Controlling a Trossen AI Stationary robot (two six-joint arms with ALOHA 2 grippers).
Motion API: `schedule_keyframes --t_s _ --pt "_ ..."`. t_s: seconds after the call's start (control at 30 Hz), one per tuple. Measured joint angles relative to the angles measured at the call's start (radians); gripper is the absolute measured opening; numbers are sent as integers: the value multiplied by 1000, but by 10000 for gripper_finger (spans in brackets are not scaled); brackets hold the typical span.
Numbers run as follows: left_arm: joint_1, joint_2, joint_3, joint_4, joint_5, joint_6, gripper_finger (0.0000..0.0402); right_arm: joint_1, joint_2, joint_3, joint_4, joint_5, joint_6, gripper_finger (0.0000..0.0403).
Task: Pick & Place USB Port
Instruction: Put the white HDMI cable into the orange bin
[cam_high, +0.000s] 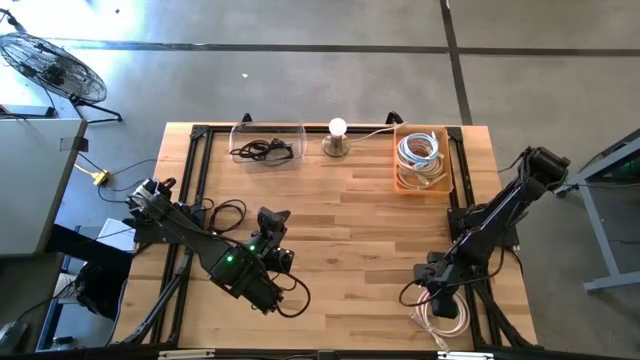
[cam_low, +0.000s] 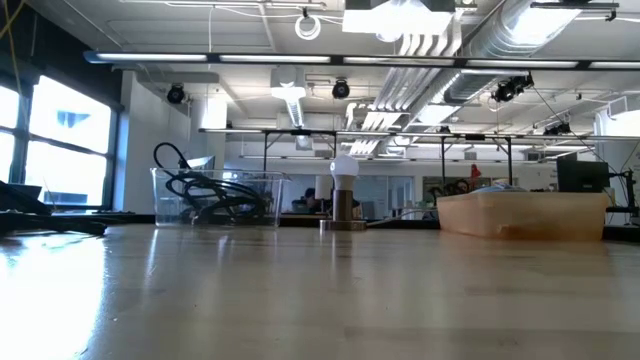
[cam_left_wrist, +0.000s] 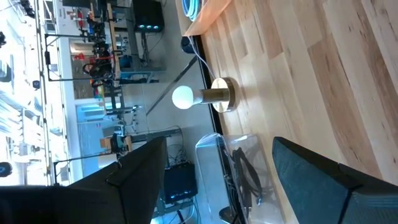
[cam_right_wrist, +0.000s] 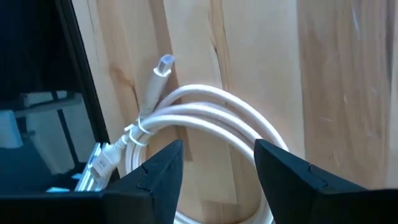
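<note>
A coiled white USB cable (cam_right_wrist: 205, 118) lies flat at the worktop's (cam_high: 340, 215) near right corner, directly below the right pincer (cam_right_wrist: 214, 177), whose parted jaws straddle the coil, gripping nothing

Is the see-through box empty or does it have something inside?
Not empty. The clear box at the table's far edge holds a tangle of black cable.

Pale planked wood worktop (cam_high: 340, 220), smooth with a soft sheen; glossy white plastic cable (cam_right_wrist: 211, 115); clear plastic box (cam_high: 267, 144); brassy metal lamp base (cam_left_wrist: 222, 95).
</note>
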Motion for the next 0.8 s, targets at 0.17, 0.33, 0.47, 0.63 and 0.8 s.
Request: schedule_keyframes --t_s 0.17,0.33,0.47,0.63,0.8 --pt "0 0 0 0 2 0 286 0 0 0 57 65 49 188" --pt "0 0 0 0 3 0 286 0 0 0 91 104 45 188" --pt "0 0 0 0 6 0 286 0 0 0 105 135 47 188" --pt "0 0 0 0 6 0 286 0 0 0 113 193 43 188" --pt "0 0 0 0 6 0 286 0 0 0 113 197 42 188"
